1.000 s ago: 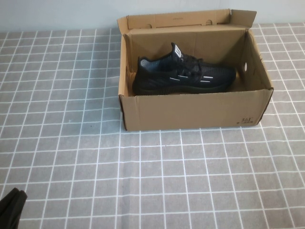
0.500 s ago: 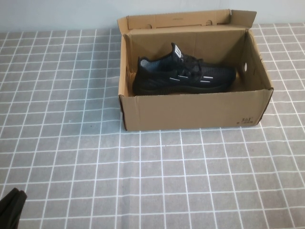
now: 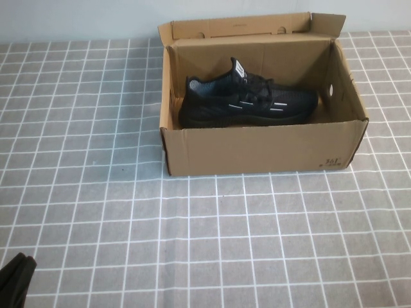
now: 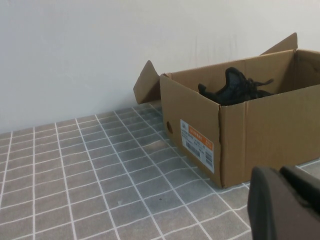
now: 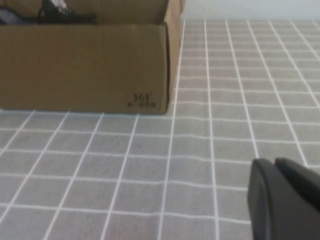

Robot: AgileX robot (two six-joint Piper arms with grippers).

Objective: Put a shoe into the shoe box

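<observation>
A black sneaker with white stripes [image 3: 247, 101] sits upright inside the open brown cardboard shoe box [image 3: 257, 151] at the back middle of the table. The shoe's top shows over the box wall in the left wrist view [image 4: 235, 87]. My left gripper [image 3: 18, 277] sits at the near left corner of the table, far from the box, shut and empty; it also shows in the left wrist view [image 4: 280, 171]. My right gripper [image 5: 274, 162] is out of the high view. It hovers low over the table in front of the box's right corner, shut and empty.
The box [image 5: 85, 65] has its lid flaps [image 3: 250, 27] standing open at the back. A grey cloth with a white grid [image 3: 192, 244] covers the table. A pale wall [image 4: 100, 50] stands behind.
</observation>
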